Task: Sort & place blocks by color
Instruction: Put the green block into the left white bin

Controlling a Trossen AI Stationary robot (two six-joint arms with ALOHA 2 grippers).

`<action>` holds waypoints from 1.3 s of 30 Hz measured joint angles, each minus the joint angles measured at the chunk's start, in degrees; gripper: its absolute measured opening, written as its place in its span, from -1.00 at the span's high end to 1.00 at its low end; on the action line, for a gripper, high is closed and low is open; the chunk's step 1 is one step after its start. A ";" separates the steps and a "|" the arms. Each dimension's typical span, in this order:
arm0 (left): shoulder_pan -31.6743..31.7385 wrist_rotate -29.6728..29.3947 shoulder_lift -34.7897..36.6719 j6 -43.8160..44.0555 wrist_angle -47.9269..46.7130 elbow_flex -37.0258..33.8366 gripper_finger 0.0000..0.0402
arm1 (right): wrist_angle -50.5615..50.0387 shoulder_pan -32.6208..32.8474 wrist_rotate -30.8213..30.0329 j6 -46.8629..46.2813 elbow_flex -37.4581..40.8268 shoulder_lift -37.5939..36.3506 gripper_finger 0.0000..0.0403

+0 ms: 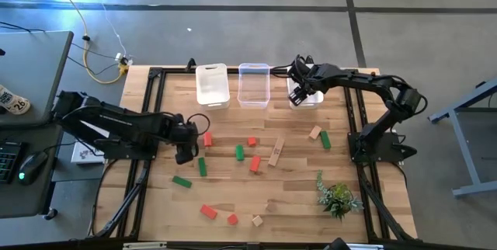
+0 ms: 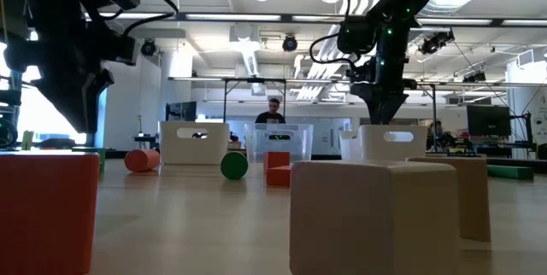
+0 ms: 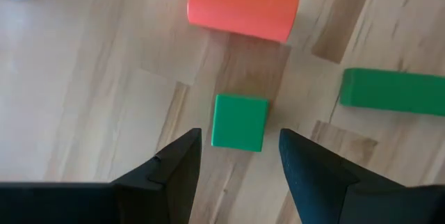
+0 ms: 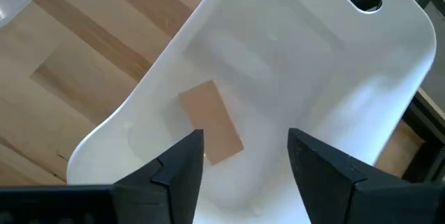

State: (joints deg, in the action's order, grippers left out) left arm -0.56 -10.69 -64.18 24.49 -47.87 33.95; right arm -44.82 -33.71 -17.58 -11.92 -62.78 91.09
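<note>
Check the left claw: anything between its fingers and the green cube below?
Nothing. The left wrist view shows bare wood between the open left claw and the green cube, which sits centered just ahead.

Legible text: one item. A pale object (image 1: 11,100) on the grey desk left of the tabletop bore the digits "26"; nothing more of it could be read. Blocks, bins and arms carried no readable markings.

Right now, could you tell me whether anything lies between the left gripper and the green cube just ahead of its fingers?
Nothing visible does. The left gripper is open, and the green cube lies on bare table wood ahead of the gap; the red cylinder lies beyond it.
</note>
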 joint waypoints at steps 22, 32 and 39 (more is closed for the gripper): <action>0.20 -0.07 -11.85 -2.18 5.70 -0.02 0.09 | 0.09 0.00 2.73 -0.02 0.00 -0.02 -0.02; 0.50 -0.47 -15.55 -2.16 6.35 0.07 0.21 | 0.36 0.00 4.32 -1.07 0.00 -0.02 -0.02; 0.50 -0.74 -14.93 -4.21 6.31 0.10 0.48 | 1.31 0.00 4.83 -1.07 -0.09 -0.02 -0.02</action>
State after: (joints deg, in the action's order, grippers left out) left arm -0.05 -11.43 -79.11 20.29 -41.57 34.06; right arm -43.51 -33.71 -12.76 -12.99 -62.87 91.07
